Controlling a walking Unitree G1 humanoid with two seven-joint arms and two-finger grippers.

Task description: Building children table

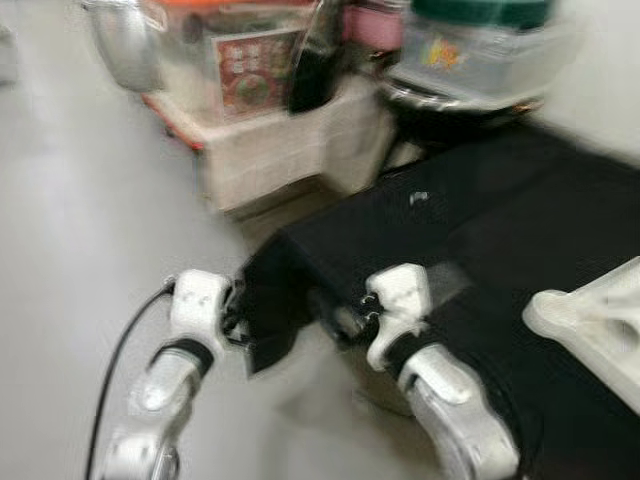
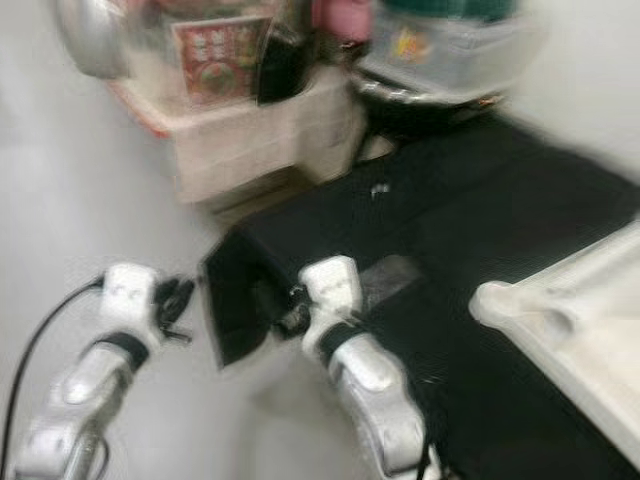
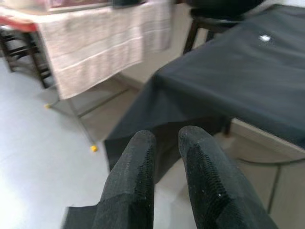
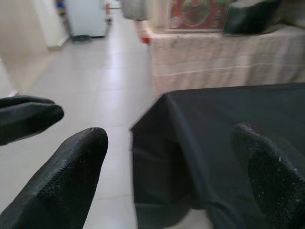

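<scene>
Left gripper (image 1: 238,322): raised just off the near left corner of the worktop, over the grey floor (image 1: 70,230); its fingers (image 3: 136,167) sit close together with only a narrow gap and nothing between them
Worktop (image 1: 500,220): covered in a black cloth whose corner hangs down between the two arms; a small pale speck (image 1: 419,198) lies towards its far side, too blurred to name
Right gripper (image 2: 290,318): at the near left edge of the worktop, over the cloth; jaws spread wide, holding nothing
Table part (image 1: 600,325): a white moulded piece, likely the children's table, resting on the near right part of the worktop, well apart from both grippers
Step in hand: by my reading an approach; the heavy blur suggests the robot is on the move; no part is gripped yet
Next move: calls for turning right and reaching the white piece with open jaws
</scene>
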